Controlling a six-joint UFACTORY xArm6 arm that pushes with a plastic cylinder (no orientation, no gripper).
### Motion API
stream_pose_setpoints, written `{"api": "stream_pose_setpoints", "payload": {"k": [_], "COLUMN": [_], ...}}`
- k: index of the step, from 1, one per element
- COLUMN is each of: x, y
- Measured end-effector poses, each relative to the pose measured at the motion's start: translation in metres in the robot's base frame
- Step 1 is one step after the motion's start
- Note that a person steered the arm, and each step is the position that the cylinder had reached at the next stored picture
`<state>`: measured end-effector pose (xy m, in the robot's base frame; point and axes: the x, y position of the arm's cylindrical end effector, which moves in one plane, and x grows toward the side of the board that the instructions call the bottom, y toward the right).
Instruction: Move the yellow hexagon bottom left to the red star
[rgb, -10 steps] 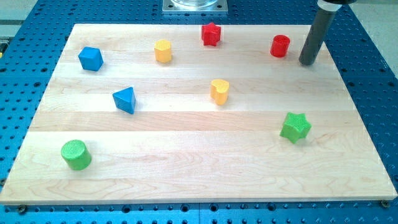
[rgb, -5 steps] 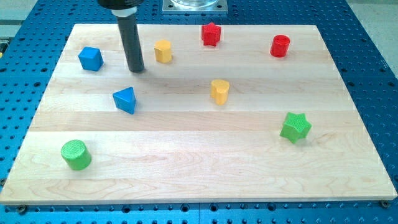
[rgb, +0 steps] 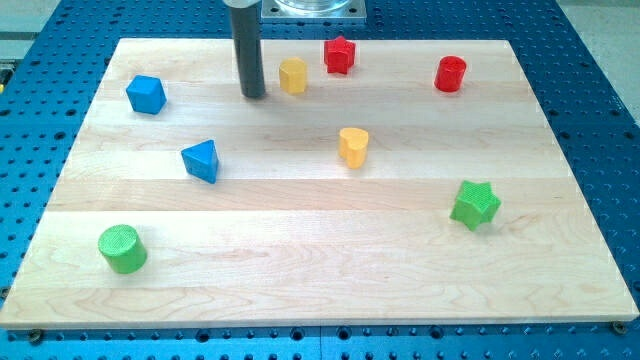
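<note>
The yellow hexagon (rgb: 293, 75) stands near the view's top, just left of and slightly below the red star (rgb: 339, 55), with a small gap between them. My tip (rgb: 253, 94) rests on the board to the left of the yellow hexagon, a short gap away and a little lower. The rod rises straight up out of the view's top.
A blue cube (rgb: 146, 94) sits at the upper left, a blue triangular block (rgb: 201, 160) below it, a green cylinder (rgb: 122, 249) at lower left. A yellow heart (rgb: 353, 146) is at centre, a red cylinder (rgb: 451, 73) upper right, a green star (rgb: 475, 204) at right.
My tip swept from the board's upper right to the left side, then moved right and up. The yellow hexagon has shifted right and slightly up, closer to the red star.
</note>
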<state>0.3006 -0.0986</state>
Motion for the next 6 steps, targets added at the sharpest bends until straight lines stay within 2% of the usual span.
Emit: {"api": "stream_pose_setpoints", "payload": {"k": [1, 2, 3, 5, 6], "x": [-0.007, 0.009, 0.052, 0.102, 0.160], "y": [-0.003, -0.003, 0.008, 0.012, 0.010]}}
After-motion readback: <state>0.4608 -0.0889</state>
